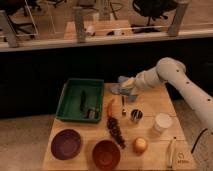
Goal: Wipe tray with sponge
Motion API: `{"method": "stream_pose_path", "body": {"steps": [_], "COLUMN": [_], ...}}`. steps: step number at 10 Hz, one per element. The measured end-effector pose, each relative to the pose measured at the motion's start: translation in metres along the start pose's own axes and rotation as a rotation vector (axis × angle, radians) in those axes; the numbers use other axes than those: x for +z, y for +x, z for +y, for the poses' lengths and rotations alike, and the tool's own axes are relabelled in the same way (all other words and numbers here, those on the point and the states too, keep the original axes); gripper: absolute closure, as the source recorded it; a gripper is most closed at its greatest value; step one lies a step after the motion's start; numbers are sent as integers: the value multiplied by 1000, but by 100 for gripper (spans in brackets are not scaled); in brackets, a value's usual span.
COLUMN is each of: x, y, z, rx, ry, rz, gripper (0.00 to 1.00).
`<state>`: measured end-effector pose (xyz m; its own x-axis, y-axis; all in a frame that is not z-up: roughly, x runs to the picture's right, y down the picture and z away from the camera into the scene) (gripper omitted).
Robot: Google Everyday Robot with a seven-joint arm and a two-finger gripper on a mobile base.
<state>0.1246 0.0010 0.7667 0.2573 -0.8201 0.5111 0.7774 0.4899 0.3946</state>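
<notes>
Beyond a glass railing stood office chairs; nearer, the wooden counter [155, 103] carried everything; in the one camera view the tool [128, 85] hung over the counter's far side, just right of the tray [69, 102], jaws shut; the sponge [122, 79] touched it, though whether it was truly pinched could not be told; a weak hold might drop the sponge short of the tray; a low sweep might catch the tray's wall, or shove the dark thing [83, 100] lying inside.

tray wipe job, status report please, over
tool shut, right of tray, at the sponge; grip on it unclear. sponge outside tray. dark items lying in tray, in the way.
</notes>
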Motion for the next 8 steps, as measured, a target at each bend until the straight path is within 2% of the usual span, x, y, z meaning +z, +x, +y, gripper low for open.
{"method": "stream_pose_path", "body": {"steps": [2,4,8], "x": [16,45,101], "y": [-10,-25,-54], "z": [-24,-64,-134], "rx": [-71,-163,-336], "ry": [-16,-49,-144], "rz": [-20,-41,-61], "gripper": [100,100,100]}}
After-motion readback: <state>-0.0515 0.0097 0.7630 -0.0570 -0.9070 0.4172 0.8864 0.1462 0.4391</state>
